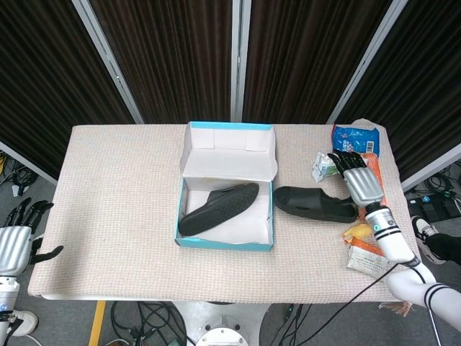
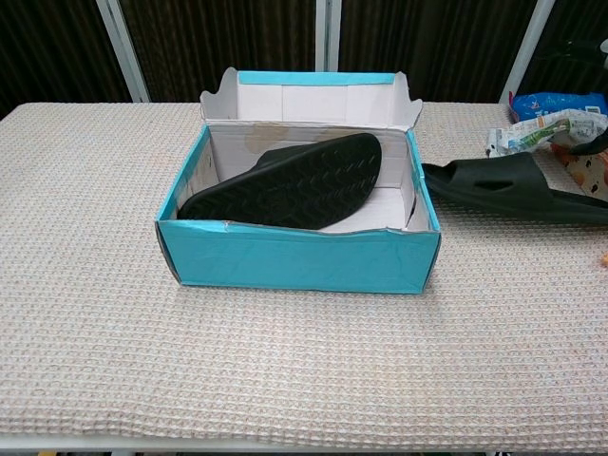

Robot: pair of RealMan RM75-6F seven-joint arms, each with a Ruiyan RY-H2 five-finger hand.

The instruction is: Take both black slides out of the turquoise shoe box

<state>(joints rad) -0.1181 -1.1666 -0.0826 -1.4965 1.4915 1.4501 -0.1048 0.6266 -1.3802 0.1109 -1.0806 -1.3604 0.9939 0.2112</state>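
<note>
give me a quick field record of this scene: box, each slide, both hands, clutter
turquoise shoe box: open, mid-table
slide in box: sole up, leaning on the box wall
slide on table: flat, right of the box
right hand: at that slide's far end; holding nothing
left hand: off the table's left edge, fingers apart, holding nothing
snack packets: along the right edge

A rectangular table (image 1: pixel 115 194) covered in beige waffle-weave cloth stood before dark ribbed wall panels (image 1: pixel 173 58) divided by pale grey metal posts (image 1: pixel 239 61), while a grey floor (image 1: pixel 65 317) below held tangled black cables (image 1: pixel 155 317) and a strip of yellow tape (image 1: pixel 96 321).
</note>
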